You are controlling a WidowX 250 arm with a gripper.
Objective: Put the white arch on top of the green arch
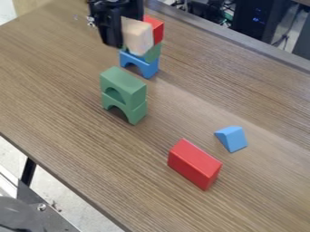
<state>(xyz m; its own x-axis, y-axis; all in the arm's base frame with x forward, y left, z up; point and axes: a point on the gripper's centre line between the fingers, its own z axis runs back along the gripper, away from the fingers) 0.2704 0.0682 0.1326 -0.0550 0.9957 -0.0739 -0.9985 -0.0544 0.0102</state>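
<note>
At upper left, my gripper (113,31) has its jaws clenched on the one white arch (138,37), by a blue arch (148,68), green block (153,53) and red block (156,31). Two green arches (124,82) are stacked left of centre; lower right, one more red block (195,163) and one blue wedge (233,137).

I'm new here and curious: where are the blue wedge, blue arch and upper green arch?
Blue wedge block (234,139): camera view, middle of its body.
Blue arch-shaped block (149,70): camera view, leg at picture's right.
Upper green arch-shaped block (123,78): camera view, top face.
</note>
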